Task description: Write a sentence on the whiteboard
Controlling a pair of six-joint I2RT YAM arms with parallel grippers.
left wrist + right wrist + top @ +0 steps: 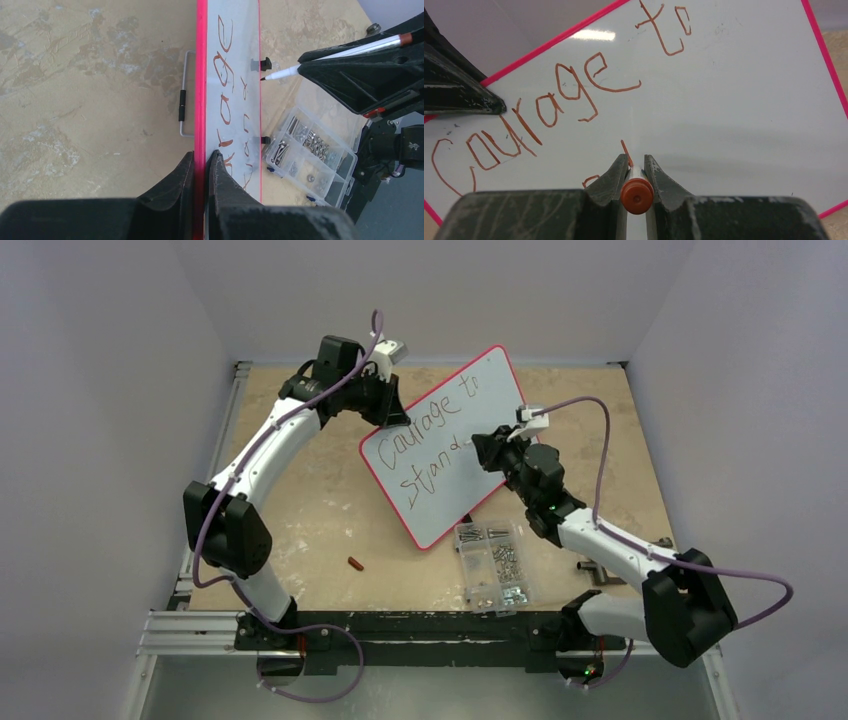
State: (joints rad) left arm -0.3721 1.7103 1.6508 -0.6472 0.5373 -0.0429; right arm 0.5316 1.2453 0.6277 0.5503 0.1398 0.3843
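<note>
Right gripper clamps orange-capped white marker, tip at large white pink-rimmed whiteboard tilted mid-table; left gripper pinches its left rim. Red-brown handwritten sentence part-done. I'd press lightly, board braced.

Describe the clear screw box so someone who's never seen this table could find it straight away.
Find the big pink-rimmed whiteboard in the middle of the wooden table. Just off its corner nearest the table's front edge lies a clear plastic box. It is the only see-through thing there, divided into small compartments of silvery screws.
</note>
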